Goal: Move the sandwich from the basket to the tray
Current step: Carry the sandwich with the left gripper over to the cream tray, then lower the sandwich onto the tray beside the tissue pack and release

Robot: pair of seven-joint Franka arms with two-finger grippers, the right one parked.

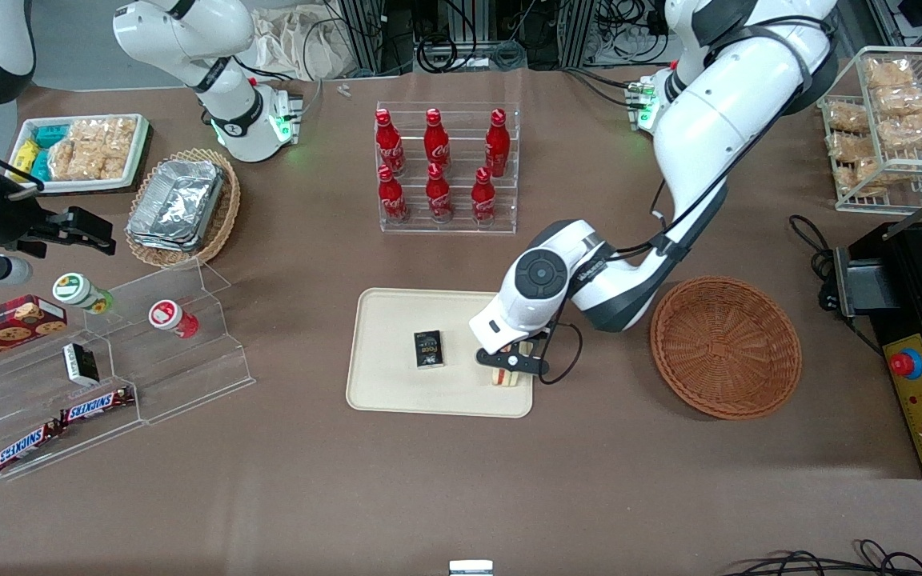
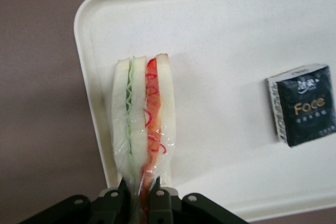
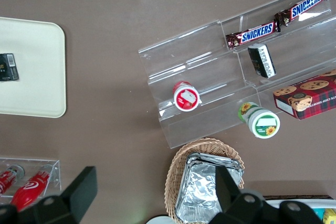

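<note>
Landmark: the tray (image 1: pixel 397 384), cream, flat on the brown worktop (image 1: pixel 461 496).

Hand (image 1: pixel 511 370) sits low over the tray's corner nearest the basket (image 1: pixel 725 346). Its fingers (image 2: pixel 116 195) are drawn in close, pinching the sandwich (image 2: pixel 142 129) by one thin end of its clear wrap. The grip is narrow, with only the wrapped tip between the pads. That is probably why the wedge hangs out lengthwise from the hand rather than sitting square in it.

In the wrist view the sandwich lies along the tray's short rim, just inside it, with its bread edges and green and red filling facing up. It looks to be resting on, or just off, the tray surface; I cannot tell whether there is contact. In the front view most of it is hidden under the hand, and only a sliver of bread and filling shows at the tray edge.

The basket stands beside the tray toward the working arm's end of the worktop. It is empty, with nothing visible on its weave.

A small black packet (image 1: pixel 428 350) lies near the tray's middle, well apart from the sandwich. Placing the sandwich at the rim keeps it off the packet.

Judgement: the carry is done and the release is not. The next step would be to open the fingers and lift clear. The risk is that the wrap clings to a pad and drags the wedge over the low rim, since it sits so close to the edge.
</note>
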